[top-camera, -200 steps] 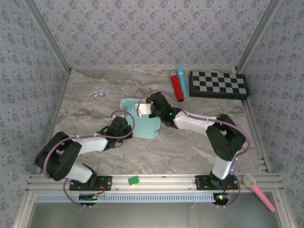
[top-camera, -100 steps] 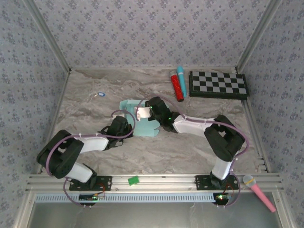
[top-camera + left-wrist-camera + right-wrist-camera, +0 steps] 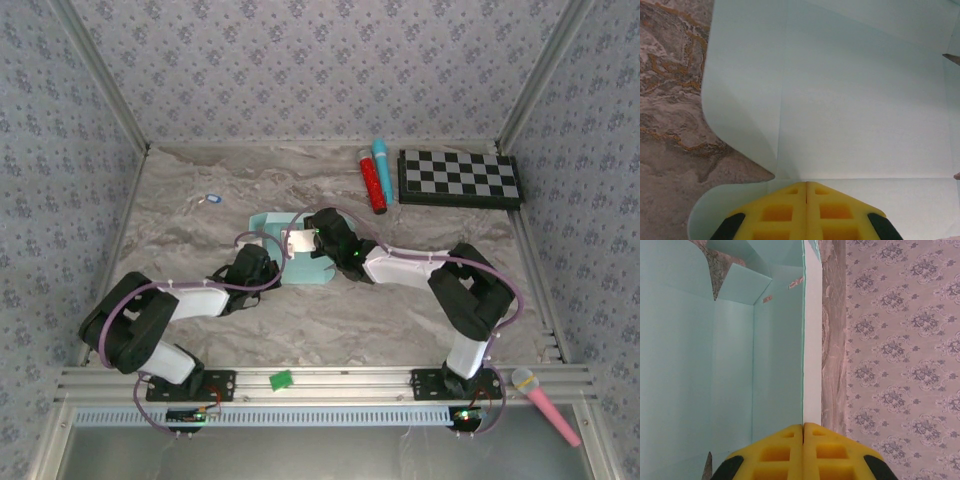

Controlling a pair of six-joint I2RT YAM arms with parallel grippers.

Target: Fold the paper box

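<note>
Mint-blue paper box (image 3: 303, 272) lies partly folded; we see the left gripper (image 3: 806, 184) closed, tips against its sheet, and the right gripper (image 3: 803, 426) pinching its upright wall.

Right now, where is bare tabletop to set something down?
Free: the near strip between the paper box and the front rail; the left side around the small blue item. Crowded: centre at the box, and far right by the checkerboard.
</note>
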